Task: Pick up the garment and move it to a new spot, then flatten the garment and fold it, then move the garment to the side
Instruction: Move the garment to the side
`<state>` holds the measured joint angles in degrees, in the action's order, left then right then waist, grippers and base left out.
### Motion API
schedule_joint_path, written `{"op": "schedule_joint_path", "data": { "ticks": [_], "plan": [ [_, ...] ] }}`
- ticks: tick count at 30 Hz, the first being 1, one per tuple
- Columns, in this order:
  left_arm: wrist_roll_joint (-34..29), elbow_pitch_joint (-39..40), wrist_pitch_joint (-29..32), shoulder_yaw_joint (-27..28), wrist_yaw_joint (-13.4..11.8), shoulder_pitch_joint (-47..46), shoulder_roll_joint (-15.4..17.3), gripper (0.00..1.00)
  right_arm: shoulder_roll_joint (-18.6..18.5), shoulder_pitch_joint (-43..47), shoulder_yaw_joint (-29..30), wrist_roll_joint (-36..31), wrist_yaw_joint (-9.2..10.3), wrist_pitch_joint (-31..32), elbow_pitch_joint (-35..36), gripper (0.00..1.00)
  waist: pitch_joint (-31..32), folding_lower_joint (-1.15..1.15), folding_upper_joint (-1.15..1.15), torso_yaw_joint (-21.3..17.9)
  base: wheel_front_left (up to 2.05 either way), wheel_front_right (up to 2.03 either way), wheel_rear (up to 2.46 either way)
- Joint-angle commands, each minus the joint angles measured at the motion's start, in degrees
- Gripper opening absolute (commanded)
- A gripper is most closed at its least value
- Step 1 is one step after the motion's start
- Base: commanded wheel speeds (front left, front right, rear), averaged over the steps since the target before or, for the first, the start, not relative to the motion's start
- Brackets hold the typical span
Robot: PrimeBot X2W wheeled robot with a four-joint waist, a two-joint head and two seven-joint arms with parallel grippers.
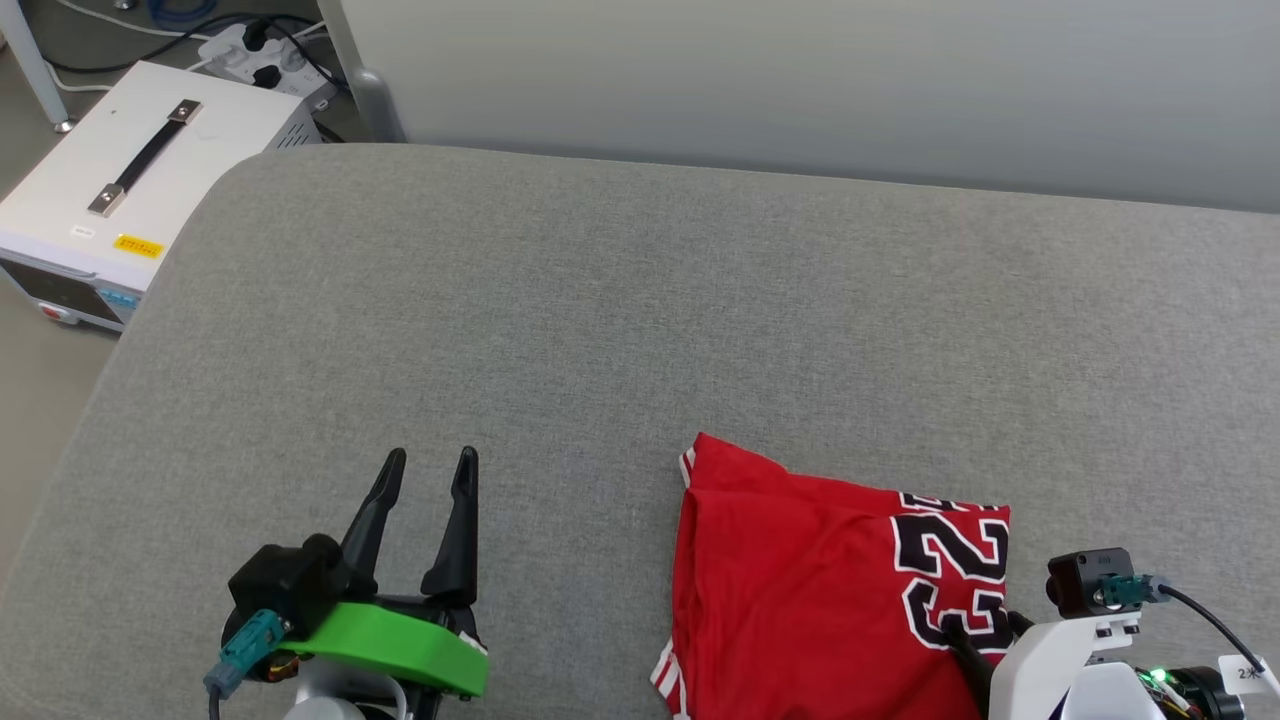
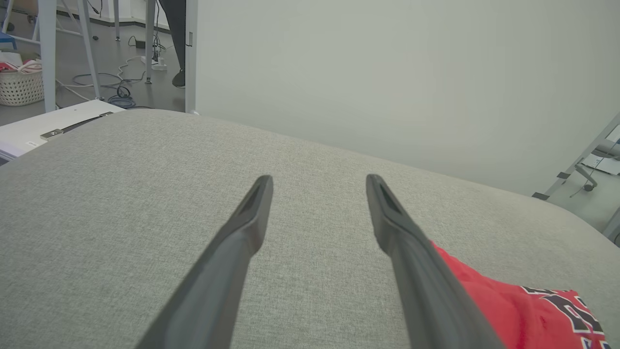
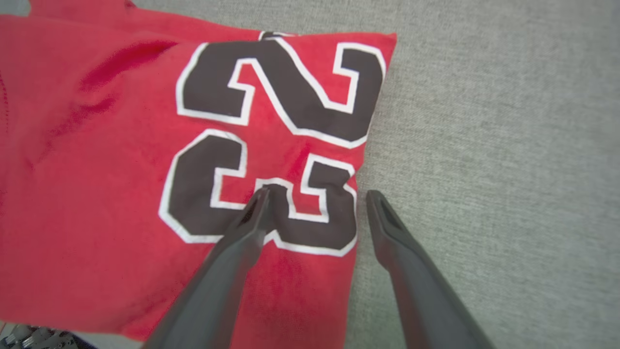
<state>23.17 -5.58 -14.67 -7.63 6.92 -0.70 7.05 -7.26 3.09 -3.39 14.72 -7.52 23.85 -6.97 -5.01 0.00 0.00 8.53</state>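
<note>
Left hand (image 1: 432,458) open, right hand (image 3: 319,193) open astride folded garment (image 1: 790,560) edge, grey cushion (image 1: 600,300), pale wall (image 1: 800,80).

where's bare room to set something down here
Free: grey fabric surface between the folded red number-23 jersey and the pale wall, and between left hand and jersey. Crowded: near right, right hand over the jersey's edge.

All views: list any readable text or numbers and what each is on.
"23": black with a white outline, on the red garment.
Yellow sticker on the white box: too small to read.
White tag on a cable, head view lower right: "2", then an unclear mark.
</note>
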Motion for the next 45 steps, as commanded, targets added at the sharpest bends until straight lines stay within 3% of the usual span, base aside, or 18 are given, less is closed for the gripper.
{"op": "schedule_joint_path", "data": {
  "ticks": [1, 8, 9, 10, 11, 19, 24, 26, 33, 39, 45],
  "plan": [
    [-0.44, -0.21, -0.32, -0.11, 0.5, -1.36, -0.36, 1.0, -0.12, -0.95, -0.22, 0.28, 0.03, 0.54, -0.81, 1.0, -0.5, 0.0, 0.0, 0.54, 0.0, 0.0, 0.0],
    [-0.21, -0.73, -0.32, -0.51, 0.55, -2.02, -0.01, 1.0, -0.49, -2.08, -2.35, 0.34, 0.03, 2.91, -5.1, 1.0, -1.37, 0.0, 0.0, 1.46, 0.0, 0.0, 0.0],
    [-0.13, -0.76, -0.32, -0.6, 0.55, -2.11, 0.1, 1.0, -0.66, -2.24, -2.99, 0.35, 0.03, 3.31, -5.77, 0.54, -1.42, 0.0, 0.0, 1.5, 0.0, 0.0, 0.0],
    [-0.08, -0.8, -0.32, -0.68, 0.55, -2.17, 0.2, 1.0, -0.87, -2.43, -3.57, 0.36, 0.03, 3.46, -6.3, 0.2, -1.41, 0.0, 0.0, 1.52, 0.0, 0.0, 0.0],
    [-0.02, -0.85, -0.32, -0.76, 0.56, -2.19, 0.3, 1.0, -1.04, -2.66, -3.97, 0.42, 0.03, 3.39, -6.69, 0.0, -1.37, 0.0, 0.0, 1.5, 0.0, 0.0, 0.0],
    [-0.44, -1.11, -0.33, -2.81, 0.56, -1.71, 1.58, 1.0, -2.21, -4.17, -5.52, 0.35, 0.03, 0.47, -7.15, 0.0, 0.34, 0.0, 0.0, 0.02, 0.0, 0.0, 0.0],
    [-0.23, -1.0, -0.33, -3.75, 0.57, -0.63, 1.6, 1.0, -5.44, -4.89, -7.7, -1.98, 0.03, -0.82, -4.35, 0.0, 1.73, 0.0, 0.0, -2.55, 0.0, 0.0, 0.0],
    [0.55, 0.04, -0.33, -5.06, 0.57, -0.31, 1.86, 1.0, -12.59, -6.07, -11.88, -3.78, 0.03, 1.12, 1.56, 0.0, 2.06, 0.0, 0.0, -6.95, 0.0, 0.0, 0.0],
    [0.87, 2.43, -0.33, -5.79, 0.57, -1.43, 1.64, 1.0, -23.64, -10.8, -16.33, -3.21, 0.03, 6.12, 8.32, 0.0, -0.79, 0.0, 0.0, -13.74, 0.0, 0.0, 0.0],
    [0.66, 4.95, -0.33, -6.76, 0.57, -3.97, 2.5, 1.0, -30.8, -15.34, -17.28, -1.95, 0.03, 7.82, 9.33, 0.0, -5.5, 0.0, 0.0, -19.01, 0.0, 0.0, 0.0],
    [-0.06, 8.83, -0.27, -7.69, 0.57, -7.4, 4.79, 1.0, -34.97, -18.8, -15.31, -1.43, 0.03, 5.83, 7.06, 0.0, -11.93, 0.0, 0.0, -22.27, 0.0, 0.0, 0.0]
  ]
}}
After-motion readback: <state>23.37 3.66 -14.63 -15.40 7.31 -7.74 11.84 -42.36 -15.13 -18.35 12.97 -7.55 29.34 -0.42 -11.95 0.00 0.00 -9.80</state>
